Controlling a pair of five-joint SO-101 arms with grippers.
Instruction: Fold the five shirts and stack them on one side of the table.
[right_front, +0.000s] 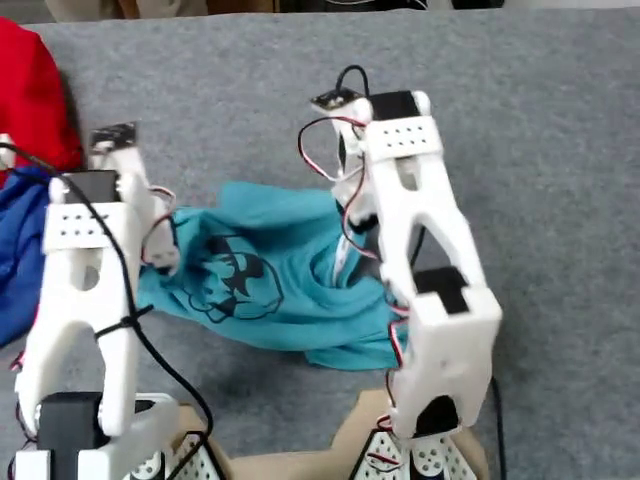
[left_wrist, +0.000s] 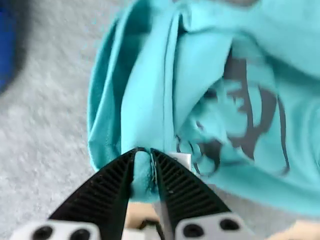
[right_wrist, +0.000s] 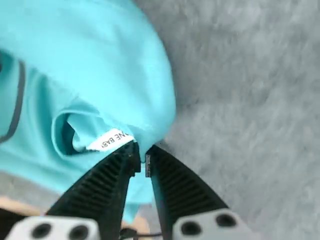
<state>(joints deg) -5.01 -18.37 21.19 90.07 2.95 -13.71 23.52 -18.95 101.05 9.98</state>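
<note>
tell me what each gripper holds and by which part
Both hold the teal shirt: the left gripper pinches a bunched fold at its edge, the right gripper pinches fabric beside the neck label.

A teal shirt (right_front: 262, 285) with a dark print lies crumpled toward the table's (right_front: 540, 150) near edge, a red shirt (right_front: 30, 95) and a blue shirt (right_front: 20, 250) bunched at its left edge.

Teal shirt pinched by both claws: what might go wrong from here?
The left claw and right claw each pinch just a small bit of the teal shirt, so the cloth might slip free. The shirt lies bunched and creased between them, so a fold could come out crooked. The blue shirt lies near the left arm and might snag.
</note>
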